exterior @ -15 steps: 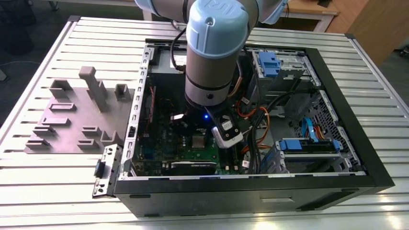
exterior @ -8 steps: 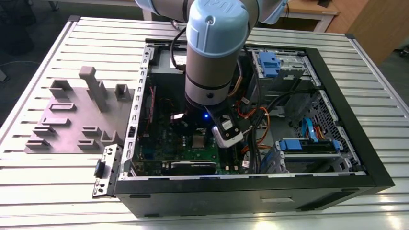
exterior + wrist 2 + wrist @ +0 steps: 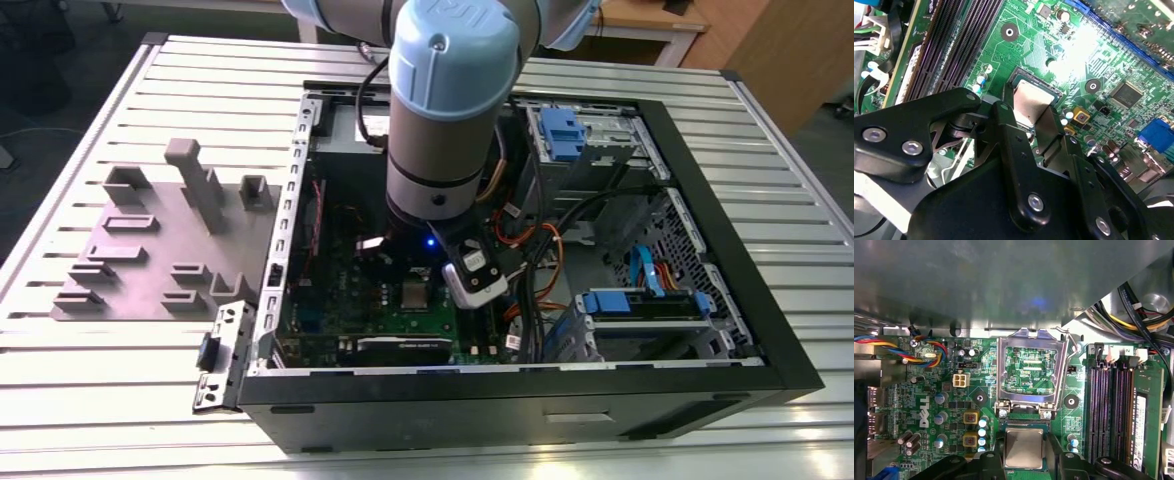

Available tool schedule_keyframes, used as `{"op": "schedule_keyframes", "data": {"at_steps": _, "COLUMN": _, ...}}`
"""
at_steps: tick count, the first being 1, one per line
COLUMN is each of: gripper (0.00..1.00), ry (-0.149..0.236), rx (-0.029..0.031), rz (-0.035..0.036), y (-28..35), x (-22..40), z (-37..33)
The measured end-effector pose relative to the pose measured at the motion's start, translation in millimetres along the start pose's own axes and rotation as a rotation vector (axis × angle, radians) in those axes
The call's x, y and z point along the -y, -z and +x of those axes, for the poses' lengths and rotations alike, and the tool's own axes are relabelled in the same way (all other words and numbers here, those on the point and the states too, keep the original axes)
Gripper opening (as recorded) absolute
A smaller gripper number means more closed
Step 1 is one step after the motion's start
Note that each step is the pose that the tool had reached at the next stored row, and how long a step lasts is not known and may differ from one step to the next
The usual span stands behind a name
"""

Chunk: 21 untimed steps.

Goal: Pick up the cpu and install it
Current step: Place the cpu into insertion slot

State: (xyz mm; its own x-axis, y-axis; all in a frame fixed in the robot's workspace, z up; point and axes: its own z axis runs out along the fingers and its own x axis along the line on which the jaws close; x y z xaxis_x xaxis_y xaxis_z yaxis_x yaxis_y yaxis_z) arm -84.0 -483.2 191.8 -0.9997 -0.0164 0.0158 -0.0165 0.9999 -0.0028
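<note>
The cpu is a small silver-grey square lying flat at the socket on the green motherboard. In both wrist views my gripper straddles it. One black finger presses against each of two opposite edges, so it is shut on the chip. The shiny socket frame is flipped open just beyond the chip, with its lever raised. In the exterior view the arm reaches down into the open computer case.
Black memory slots run beside the socket. Coloured fan wires and black cables hang near the board. Drive bays with blue clips fill the case's right-hand end in the exterior view. A grey pocketed tray sits on the slatted table.
</note>
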Motion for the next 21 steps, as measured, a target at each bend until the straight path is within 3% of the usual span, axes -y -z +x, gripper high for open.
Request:
{"op": "schedule_keyframes", "data": {"at_steps": 8, "gripper": 0.44, "ry": 0.0, "rx": 0.0001, "rz": -0.0003, "y": -1.2, "x": 0.0, "z": -0.1}}
{"op": "schedule_keyframes", "data": {"at_steps": 9, "gripper": 0.51, "ry": 0.0, "rx": 0.0001, "rz": -0.0002, "y": -1.2, "x": 0.0, "z": -0.1}}
{"op": "schedule_keyframes", "data": {"at_steps": 11, "gripper": 0.51, "ry": 0.0, "rx": 0.0, "rz": -0.0001, "y": -1.1, "x": 0.0, "z": -0.1}}
{"op": "schedule_keyframes", "data": {"at_steps": 16, "gripper": 0.51, "ry": 0.0, "rx": -0.0007, "rz": -0.0001, "y": 4.8, "x": 0.0, "z": 0.0}}
{"op": "schedule_keyframes", "data": {"at_steps": 21, "gripper": 0.51, "ry": 0.0, "rx": -0.0008, "rz": -0.0004, "y": 6.5, "x": 0.0, "z": 0.0}}
